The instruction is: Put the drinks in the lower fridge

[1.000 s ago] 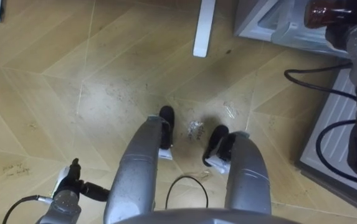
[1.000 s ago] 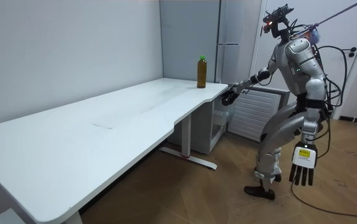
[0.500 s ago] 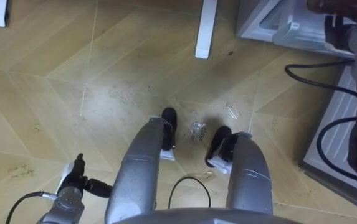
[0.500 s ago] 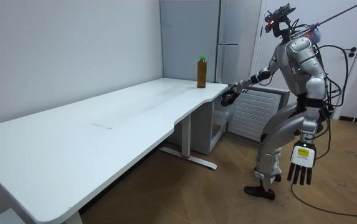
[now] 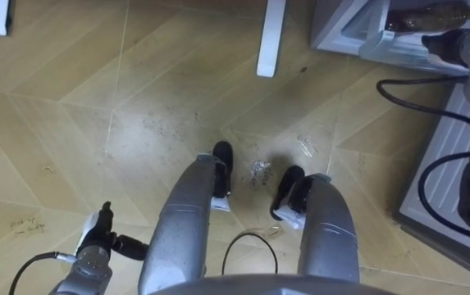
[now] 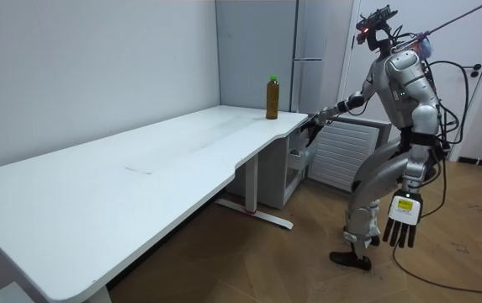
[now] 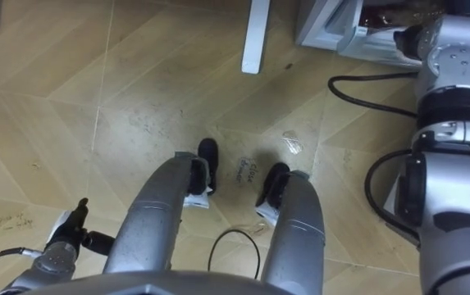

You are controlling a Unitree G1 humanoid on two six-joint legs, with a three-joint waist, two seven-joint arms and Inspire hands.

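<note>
- Drink bottle (image 5: 422,16) is lying in the lower fridge (image 5: 337,24), right by the right hand (image 5: 438,41); I cannot tell whether its fingers are gripping.
- Left hand (image 6: 400,223) is hanging, fingers straight.

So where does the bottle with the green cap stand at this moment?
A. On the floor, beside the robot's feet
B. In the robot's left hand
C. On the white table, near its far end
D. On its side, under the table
C: the bottle with the green cap stands upright on the white table, near its far end, while the left hand hangs open and empty at the robot's side.
</note>
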